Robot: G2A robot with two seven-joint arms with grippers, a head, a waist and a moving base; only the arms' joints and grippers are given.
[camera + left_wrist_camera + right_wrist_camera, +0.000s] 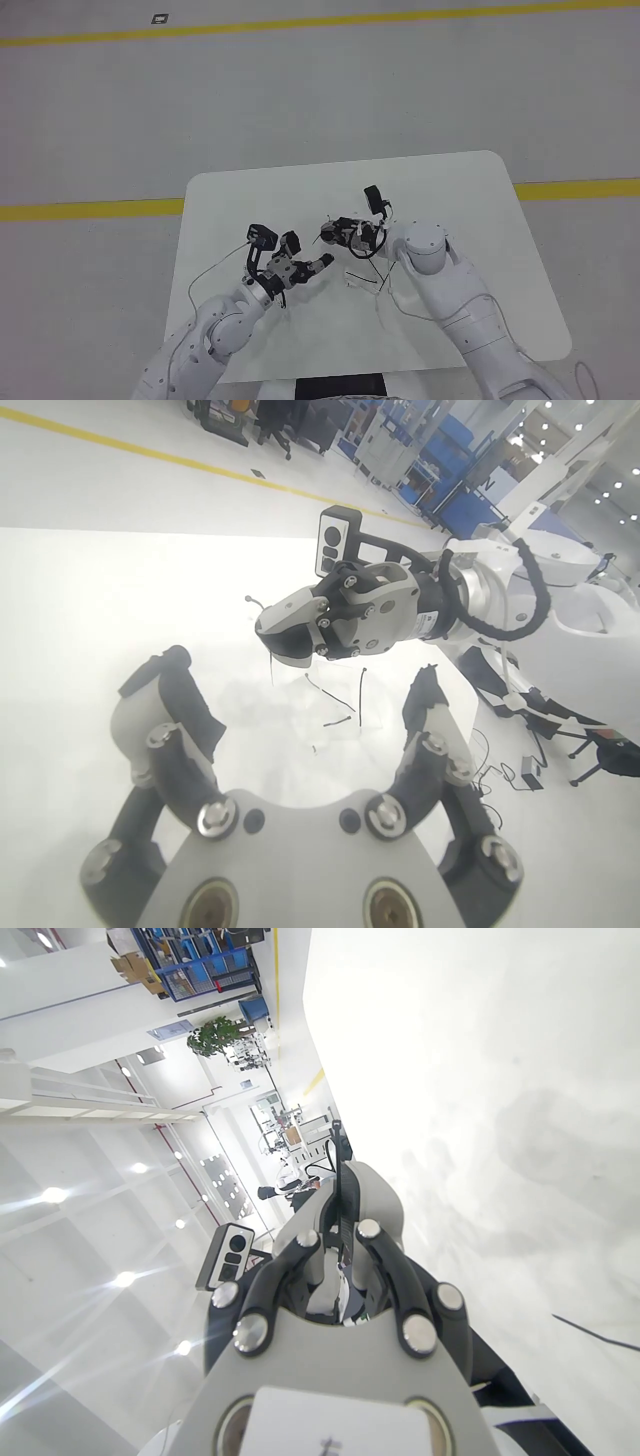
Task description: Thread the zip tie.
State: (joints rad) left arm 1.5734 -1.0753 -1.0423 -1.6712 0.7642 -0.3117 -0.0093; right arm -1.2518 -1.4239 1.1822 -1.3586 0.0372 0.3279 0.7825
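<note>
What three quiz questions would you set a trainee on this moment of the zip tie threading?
1. True or false: the right claw is shut on a zip tie.
2. The left claw is: A) open and empty; B) shut on a zip tie; C) shut on a cloth.
3. Fill in: the spare zip ties lie loose on the white ___.

Key: 1 true; 2 A; 3 table.
</note>
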